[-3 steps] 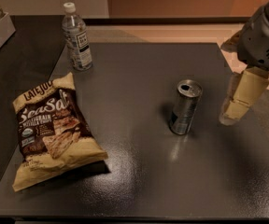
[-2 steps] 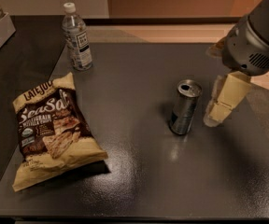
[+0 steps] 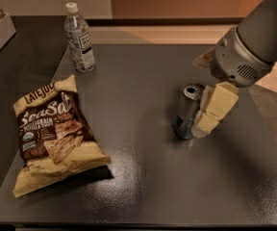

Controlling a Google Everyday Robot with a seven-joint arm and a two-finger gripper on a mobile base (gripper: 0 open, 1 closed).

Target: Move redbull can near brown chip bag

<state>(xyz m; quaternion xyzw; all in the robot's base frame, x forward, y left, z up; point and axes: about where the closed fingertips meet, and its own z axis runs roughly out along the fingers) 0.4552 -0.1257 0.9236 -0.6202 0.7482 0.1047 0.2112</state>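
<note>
My gripper (image 3: 203,128), cream-coloured and blocky, hangs low over the right half of the dark grey glossy tabletop (image 3: 143,177). It slants down and to the left from the rounded silver-grey wrist housing (image 3: 242,57) above it. Its tip sits just beside the right flank of the slim silver-and-blue metal redbull can (image 3: 187,110), close enough that I cannot say whether it touches. My gripper is wide open, though only 1 side of it shows plainly. The can stands upright a little right of the table's middle, with its silver top and dark opening facing up. Well apart from it, on the left side of the table near the front edge, lies the large crinkly tan-yellow brown chip bag (image 3: 54,136). The bag lies flat with its dark brown panel and white "Sea Salt" lettering facing up. Bare table lies between can and bag. Beyond the bag, near the far left corner, 1 clear plastic water bottle (image 3: 80,38) with a white cap stands upright.
</note>
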